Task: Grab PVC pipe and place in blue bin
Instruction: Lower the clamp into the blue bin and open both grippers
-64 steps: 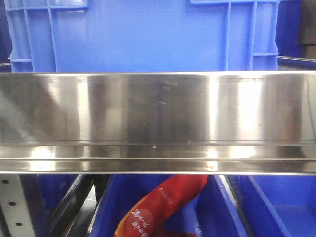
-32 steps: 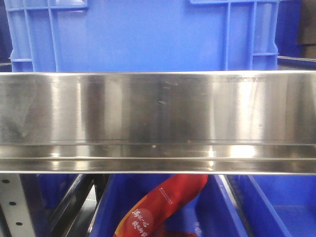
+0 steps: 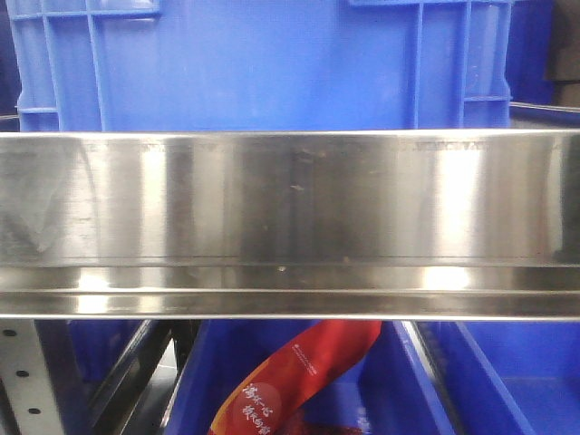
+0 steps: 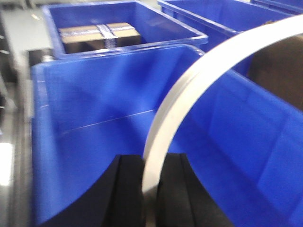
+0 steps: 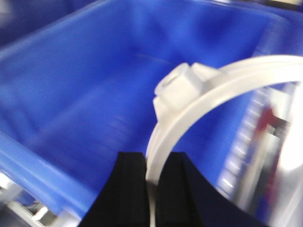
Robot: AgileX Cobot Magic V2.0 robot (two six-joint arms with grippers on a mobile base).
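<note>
Our left tool [image 4: 150, 165] and right tool [image 5: 150, 163] each clench a curved white plastic PVC pipe [image 4: 199, 85] above the blue plastic bin [image 4: 94, 109]. We judge only the release remains.

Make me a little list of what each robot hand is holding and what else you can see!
left gripper: shut on a white curved plastic strip
ahead of left gripper: big blue plastic bin
farther back: another blue bin holding a brown cardboard box
right gripper: shut on a second white curved plastic strip with a round knob
ahead of right gripper: blurry blue bin
front view: shiny steel shelf rail, red printed packet below it
</note>
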